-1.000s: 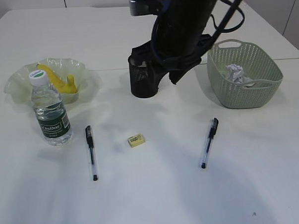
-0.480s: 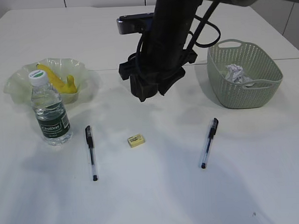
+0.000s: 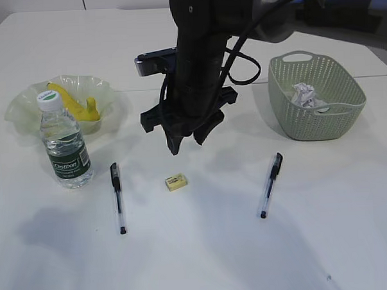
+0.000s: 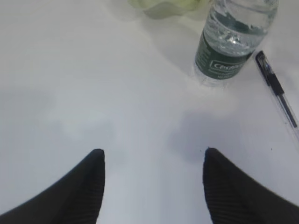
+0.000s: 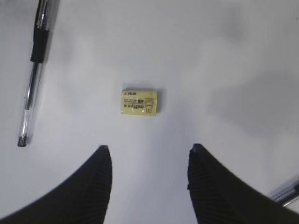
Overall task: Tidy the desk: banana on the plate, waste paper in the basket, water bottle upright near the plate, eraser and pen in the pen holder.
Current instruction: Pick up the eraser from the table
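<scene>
A white table (image 3: pixel 205 260) carries all items, with a second white surface behind it. In the exterior view the right end effector (image 3: pixel 183 140) hangs with its fingers spread, empty, above and just behind the yellow eraser (image 3: pixel 176 182), which lies flat on the table between two pens. The left pen (image 3: pixel 117 197) lies just right of the upright water bottle (image 3: pixel 64 141); the right pen (image 3: pixel 270 184) lies forward of the green basket (image 3: pixel 316 123), which holds crumpled waste paper (image 3: pixel 307 95). The banana (image 3: pixel 77 102) rests on the translucent plate (image 3: pixel 25 107) directly behind the bottle. The pen holder cannot be seen in any view; the arm covers the area behind the eraser. The right wrist view alone shows the printed label on the eraser (image 5: pixel 139 102), lying apart from both fingertips (image 5: pixel 103 161), with one pen (image 5: pixel 34 70) at upper left and another pen's tip at lower right. The left end effector (image 4: pixel 153 158) does not appear in the exterior view; its wrist view shows it spread open, holding nothing, over bare table near the bottle (image 4: pixel 234 39) and a pen (image 4: pixel 276 88).
</scene>
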Robot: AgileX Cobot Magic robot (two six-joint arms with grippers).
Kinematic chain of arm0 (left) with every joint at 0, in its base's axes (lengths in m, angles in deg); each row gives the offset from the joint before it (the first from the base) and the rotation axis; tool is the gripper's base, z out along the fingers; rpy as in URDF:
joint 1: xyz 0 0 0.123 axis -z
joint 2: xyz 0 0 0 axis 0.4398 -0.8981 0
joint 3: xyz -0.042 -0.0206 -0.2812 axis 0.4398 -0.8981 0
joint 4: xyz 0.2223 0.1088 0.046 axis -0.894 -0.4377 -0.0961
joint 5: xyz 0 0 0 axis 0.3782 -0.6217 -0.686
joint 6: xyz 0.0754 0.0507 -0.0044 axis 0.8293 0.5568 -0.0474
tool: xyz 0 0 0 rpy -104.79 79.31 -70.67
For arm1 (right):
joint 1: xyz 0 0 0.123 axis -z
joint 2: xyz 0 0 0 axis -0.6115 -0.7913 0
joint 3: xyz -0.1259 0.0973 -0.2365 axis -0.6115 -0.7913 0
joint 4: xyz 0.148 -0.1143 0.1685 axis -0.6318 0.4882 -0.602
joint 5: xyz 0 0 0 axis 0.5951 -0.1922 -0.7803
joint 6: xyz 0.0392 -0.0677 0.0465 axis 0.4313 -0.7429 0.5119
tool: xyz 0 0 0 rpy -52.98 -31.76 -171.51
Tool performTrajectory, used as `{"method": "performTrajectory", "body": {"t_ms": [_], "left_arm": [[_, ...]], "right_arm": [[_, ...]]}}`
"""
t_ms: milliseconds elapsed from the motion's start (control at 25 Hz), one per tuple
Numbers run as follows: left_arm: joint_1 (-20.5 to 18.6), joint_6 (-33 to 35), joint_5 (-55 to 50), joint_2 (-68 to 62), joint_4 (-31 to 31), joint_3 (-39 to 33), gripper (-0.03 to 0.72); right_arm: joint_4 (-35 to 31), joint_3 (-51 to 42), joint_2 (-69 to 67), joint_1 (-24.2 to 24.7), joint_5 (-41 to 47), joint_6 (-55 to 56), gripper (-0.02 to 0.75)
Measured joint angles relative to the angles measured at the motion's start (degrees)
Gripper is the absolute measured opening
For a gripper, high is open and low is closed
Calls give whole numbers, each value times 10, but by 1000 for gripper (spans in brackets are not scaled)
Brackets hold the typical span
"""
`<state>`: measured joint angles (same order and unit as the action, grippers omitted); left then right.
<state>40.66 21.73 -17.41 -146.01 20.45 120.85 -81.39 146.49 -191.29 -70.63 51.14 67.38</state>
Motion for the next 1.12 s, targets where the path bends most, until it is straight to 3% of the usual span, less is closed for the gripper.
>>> {"method": "performTrajectory", "body": {"t_ms": [320, 800, 1120], "left_arm": [[0, 125, -79, 0, 132, 35, 460], [0, 157, -133, 0, 156, 62, 460], [0, 223, -146, 0, 231, 62, 460]], "right_arm": [[1, 49, -51, -2, 0, 8, 395], [3, 69, -101, -18, 0, 14, 395], [12, 69, -118, -20, 0, 17, 395]]}}
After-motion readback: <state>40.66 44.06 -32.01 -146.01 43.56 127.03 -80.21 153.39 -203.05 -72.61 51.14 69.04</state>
